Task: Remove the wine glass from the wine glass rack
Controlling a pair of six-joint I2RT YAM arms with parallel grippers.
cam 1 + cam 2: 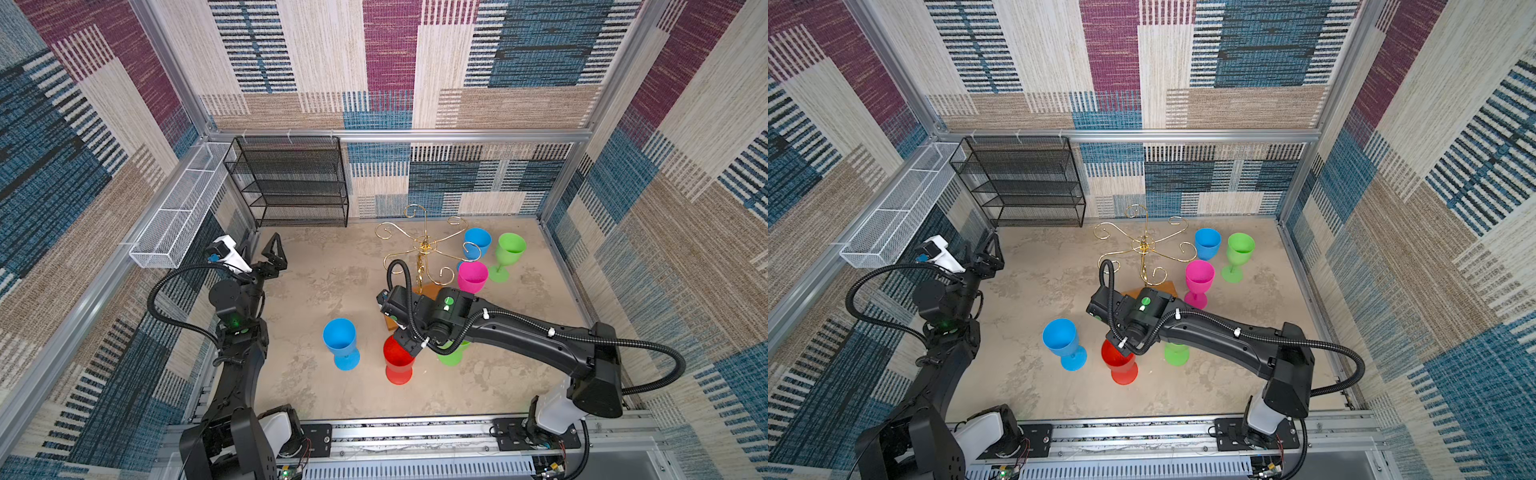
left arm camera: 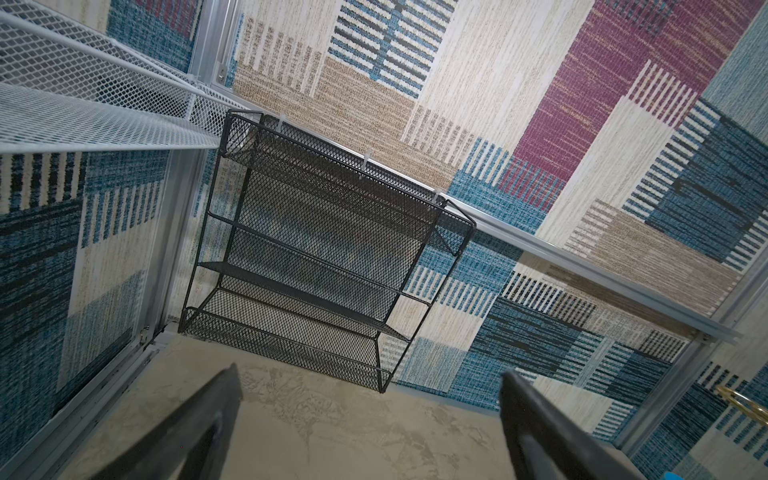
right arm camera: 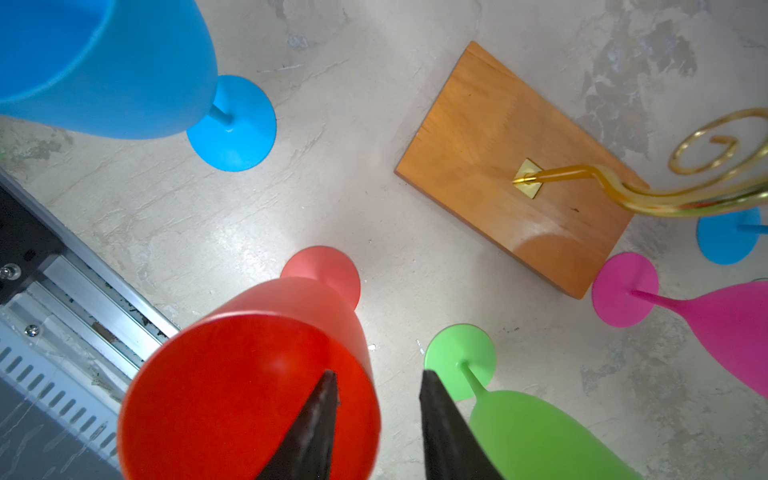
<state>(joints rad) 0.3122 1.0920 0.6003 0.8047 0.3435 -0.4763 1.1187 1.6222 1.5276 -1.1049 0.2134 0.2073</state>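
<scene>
The gold wire wine glass rack [image 1: 424,249] [image 1: 1144,247] stands on its wooden base [image 3: 511,166] at the back middle, and its scroll arms are bare. A red wine glass [image 1: 398,365] [image 3: 249,395] stands upright on the table in front of the base. My right gripper [image 3: 378,376] [image 1: 409,347] hangs over it with the jaws apart. One finger is inside the bowl and one is outside, with the rim between them and a gap showing. My left gripper [image 2: 370,372] [image 1: 259,249] is open and empty at the far left.
Several other glasses stand around: blue [image 1: 340,338] and green [image 1: 451,355] flank the red one, while pink [image 1: 472,276], blue [image 1: 477,243] and green [image 1: 510,249] are right of the rack. A black mesh shelf [image 1: 291,183] and a white wire basket [image 1: 183,212] line the back left.
</scene>
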